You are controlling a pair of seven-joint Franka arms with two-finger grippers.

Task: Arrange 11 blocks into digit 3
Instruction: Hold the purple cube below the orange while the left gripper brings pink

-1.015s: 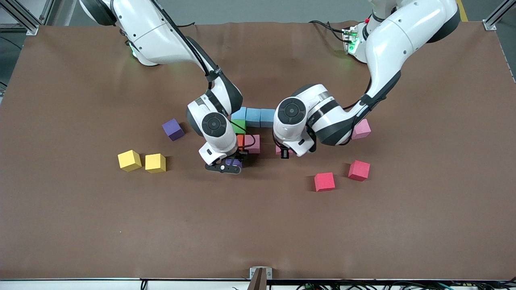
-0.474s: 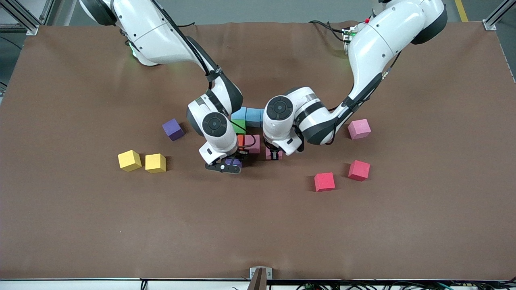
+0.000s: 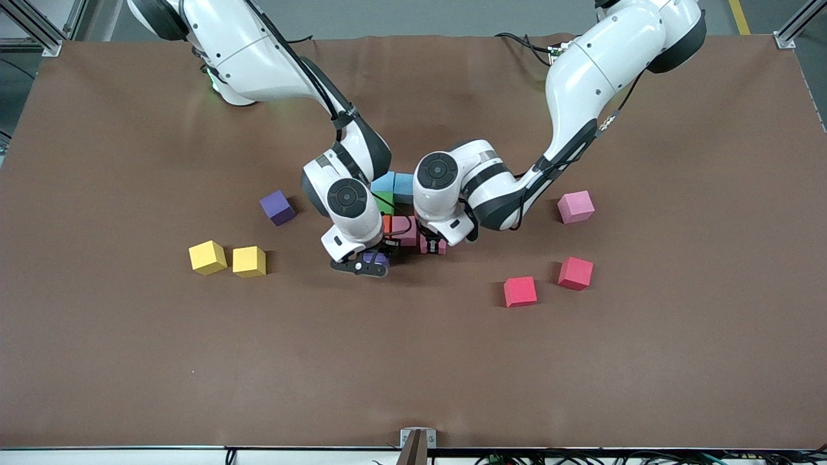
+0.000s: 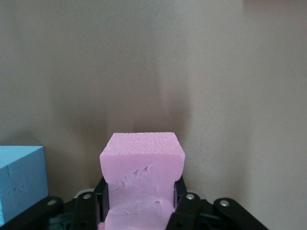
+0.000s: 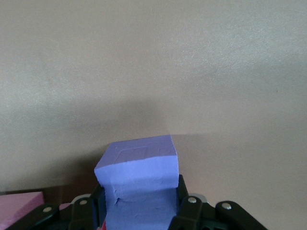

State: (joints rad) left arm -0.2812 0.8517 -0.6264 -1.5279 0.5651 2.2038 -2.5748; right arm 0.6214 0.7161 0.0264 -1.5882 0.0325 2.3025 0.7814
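Note:
The partial digit 3 stands mid-table: light blue cubes (image 3: pixel 404 187), a green cube (image 3: pixel 382 203), an orange cube (image 3: pixel 386 224) and a pink cube (image 3: pixel 406 230). My right gripper (image 3: pixel 369 263) is shut on a purple cube (image 3: pixel 373 258), low at the orange cube's end of the column; the cube also shows in the right wrist view (image 5: pixel 139 177). My left gripper (image 3: pixel 433 247) is shut on a pink cube (image 4: pixel 142 167), low beside the placed pink cube. Loose lie a purple cube (image 3: pixel 278 207), a pink cube (image 3: pixel 575 206) and two red cubes (image 3: pixel 520 291) (image 3: pixel 575 272).
Two yellow cubes (image 3: pixel 207 257) (image 3: pixel 249 261) sit side by side toward the right arm's end of the table. A light blue cube (image 4: pixel 19 177) shows at the edge of the left wrist view. The brown mat (image 3: pixel 413 361) covers the table.
My left gripper has carried its pink cube toward the right arm's end, down beside the placed pink cube. My right gripper has barely moved with the purple cube.

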